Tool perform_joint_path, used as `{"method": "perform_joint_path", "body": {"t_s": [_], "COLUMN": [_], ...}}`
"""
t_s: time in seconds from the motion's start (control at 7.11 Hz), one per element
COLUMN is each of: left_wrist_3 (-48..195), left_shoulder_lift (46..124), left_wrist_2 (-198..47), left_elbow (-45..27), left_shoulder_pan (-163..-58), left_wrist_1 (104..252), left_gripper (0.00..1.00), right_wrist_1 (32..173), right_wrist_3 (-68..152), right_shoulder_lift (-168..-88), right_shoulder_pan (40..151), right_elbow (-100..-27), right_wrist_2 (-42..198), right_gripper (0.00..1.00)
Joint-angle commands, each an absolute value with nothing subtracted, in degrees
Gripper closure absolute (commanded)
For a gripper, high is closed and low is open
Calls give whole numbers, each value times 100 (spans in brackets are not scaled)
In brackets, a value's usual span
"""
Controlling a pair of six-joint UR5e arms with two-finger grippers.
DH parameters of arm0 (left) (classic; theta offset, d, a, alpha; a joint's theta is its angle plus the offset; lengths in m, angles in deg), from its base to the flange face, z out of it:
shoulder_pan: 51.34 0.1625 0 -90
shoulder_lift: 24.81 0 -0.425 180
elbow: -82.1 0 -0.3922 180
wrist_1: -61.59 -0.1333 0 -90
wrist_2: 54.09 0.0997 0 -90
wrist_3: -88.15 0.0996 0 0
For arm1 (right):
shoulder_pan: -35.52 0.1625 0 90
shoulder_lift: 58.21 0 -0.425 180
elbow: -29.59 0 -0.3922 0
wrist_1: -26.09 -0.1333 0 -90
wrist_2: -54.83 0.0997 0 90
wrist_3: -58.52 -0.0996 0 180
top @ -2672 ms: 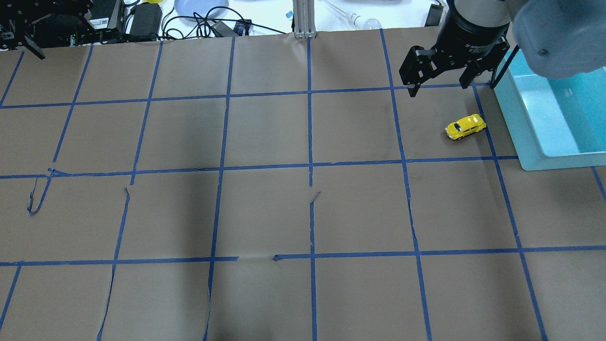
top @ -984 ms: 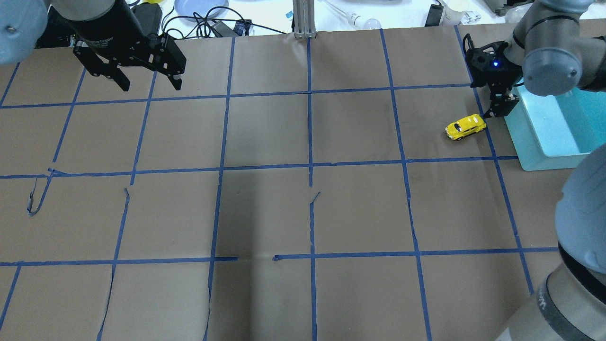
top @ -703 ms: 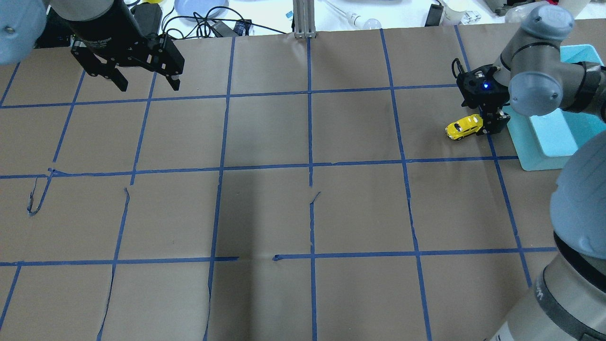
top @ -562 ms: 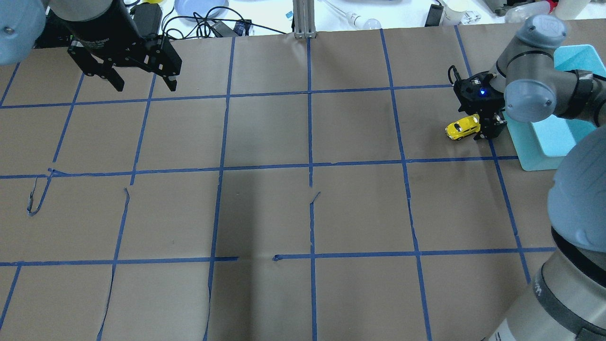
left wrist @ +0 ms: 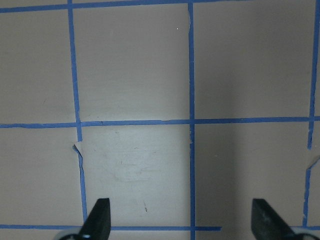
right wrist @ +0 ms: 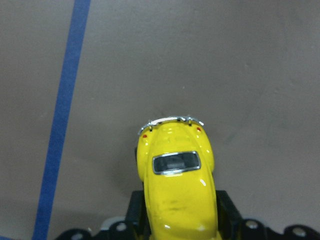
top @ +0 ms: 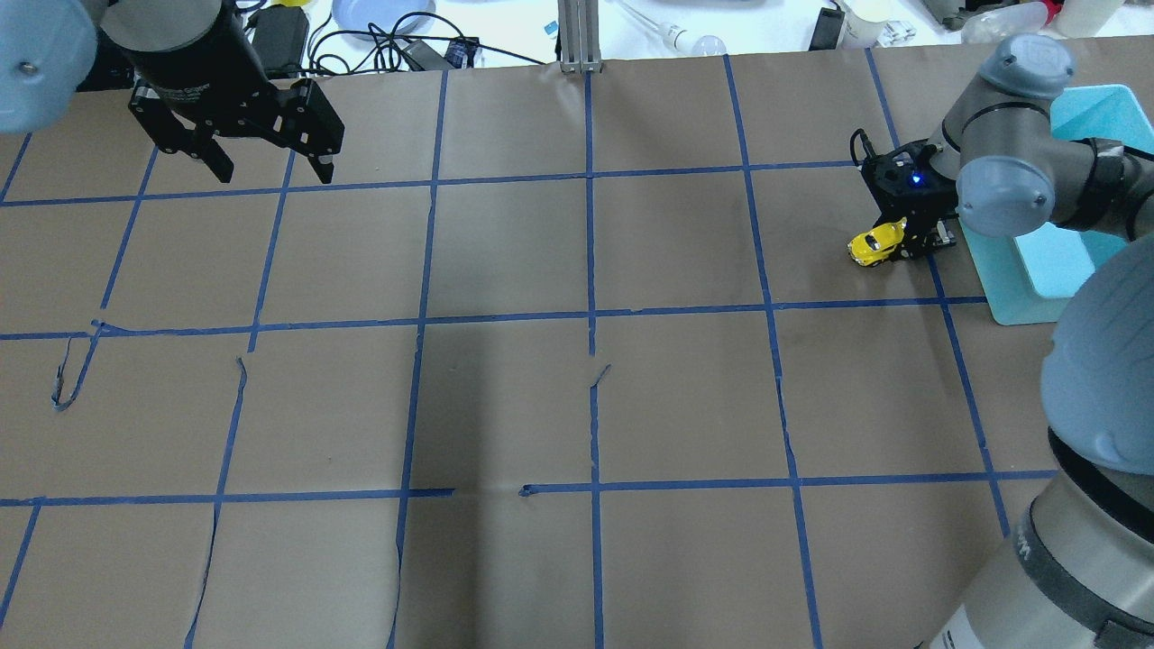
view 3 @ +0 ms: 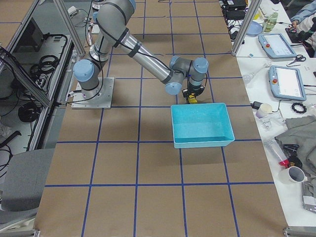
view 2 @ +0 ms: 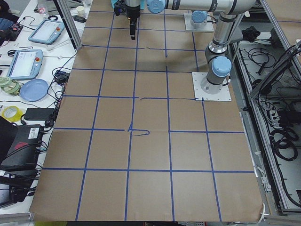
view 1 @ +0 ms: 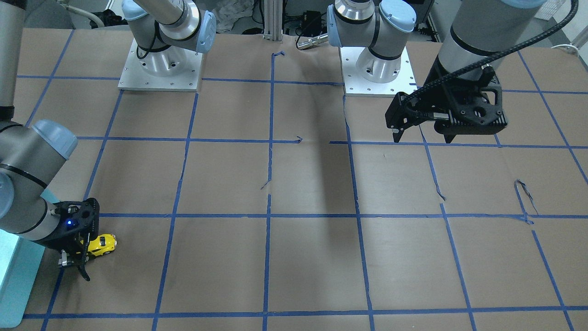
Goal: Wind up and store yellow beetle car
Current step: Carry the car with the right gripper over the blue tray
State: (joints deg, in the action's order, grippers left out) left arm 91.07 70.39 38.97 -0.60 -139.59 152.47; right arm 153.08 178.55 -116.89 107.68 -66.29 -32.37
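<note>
The yellow beetle car stands on the brown paper near the bin's left wall; it also shows in the front view and the right side view. My right gripper is down at table level and closing on the car's front half. In the right wrist view the car sits between the two dark fingers, its other end sticking out ahead. From the front the right gripper covers the car's left end. My left gripper hangs open and empty at the far left, its fingertips wide apart.
A light blue bin stands just right of the car, also in the right side view and at the front view's left edge. Blue tape lines grid the brown paper. Cables and a plate lie beyond the far edge.
My right gripper has come down from over the bin's edge to the car and is closing its fingers around it. My left gripper came into view at the far left and moved right.
</note>
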Motion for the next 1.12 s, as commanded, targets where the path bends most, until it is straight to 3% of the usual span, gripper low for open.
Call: {"method": "perform_joint_path", "body": {"t_s": [0.0, 0.28, 0.56, 0.98], "left_wrist_3": [9122, 9114, 9114, 9114], "left_shoulder_lift": [7038, 7038, 7038, 7055], "left_wrist_2": [3899, 3899, 3908, 3899], "left_elbow": [-69, -61, -61, -69], "left_shoulder_pan": [-13958, -13949, -13941, -13949], "left_wrist_1": [15247, 15169, 15080, 15080], "left_gripper": [0, 0, 0, 0], "right_wrist_1": [15222, 13787, 13508, 13717], "right_wrist_3": [17551, 17314, 17304, 17644], "right_shoulder_lift": [-12163, -12728, -12485, -11810], "right_shoulder_pan": [10768, 10689, 10278, 9250], "right_elbow": [-6543, -5826, -5208, -5101], "right_wrist_2": [-3227, -3183, -3279, -3148], "right_gripper": [90, 91, 89, 83]}}
